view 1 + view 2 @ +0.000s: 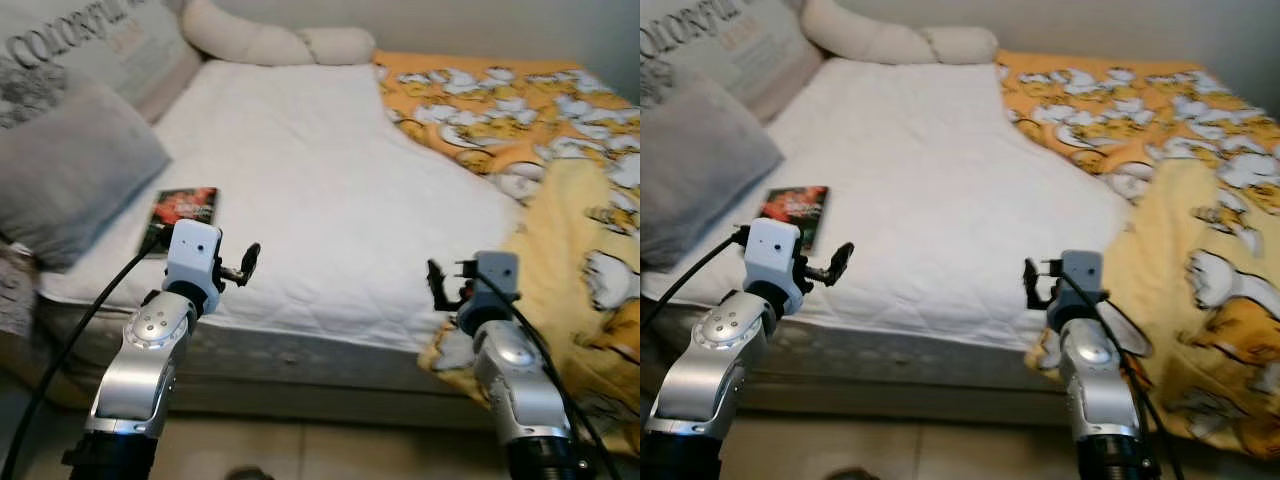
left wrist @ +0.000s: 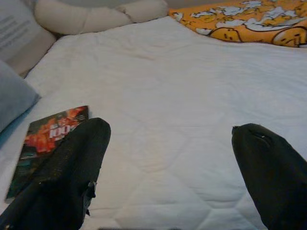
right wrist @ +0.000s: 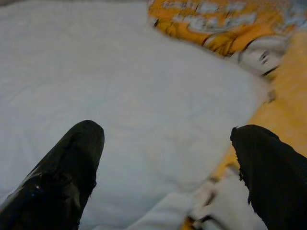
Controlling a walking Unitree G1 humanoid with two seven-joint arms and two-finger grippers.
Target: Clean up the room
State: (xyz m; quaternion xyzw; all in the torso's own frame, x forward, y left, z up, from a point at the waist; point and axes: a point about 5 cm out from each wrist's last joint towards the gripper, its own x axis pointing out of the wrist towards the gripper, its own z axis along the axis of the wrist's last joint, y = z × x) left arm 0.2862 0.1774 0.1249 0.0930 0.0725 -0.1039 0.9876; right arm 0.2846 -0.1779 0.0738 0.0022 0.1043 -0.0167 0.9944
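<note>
The book [image 1: 180, 217] lies flat on the white bed sheet [image 1: 320, 190], near the bed's front left corner, just beside the grey pillow [image 1: 65, 180]. Its cover, dark with red and orange print, faces up. Its long axis runs roughly from the near edge of the bed toward the headboard, leaning a little to the right at the far end; the near short edge sits close to the mattress edge. We cannot read which end is the top of the cover.

We judge the step in hand to be reaching for this book, since it is the one loose thing on the sheet. Our left gripper [image 1: 247, 264] hovers above the near edge of the bed, just right of the book, fingers spread wide with nothing between them; in the left wrist view the book sits beside one finger [image 2: 72, 163], not between the two. To do this well we should shift the left arm leftward until the book is centred, then bring the fingers across its short width, not along its length, and press one finger under the near edge, because a thin flat book on a soft sheet gives little to grip.

Our right gripper [image 1: 437, 283] is also open wide, held over the sheet by the yellow patterned blanket [image 1: 560, 180], well apart from the book.
</note>
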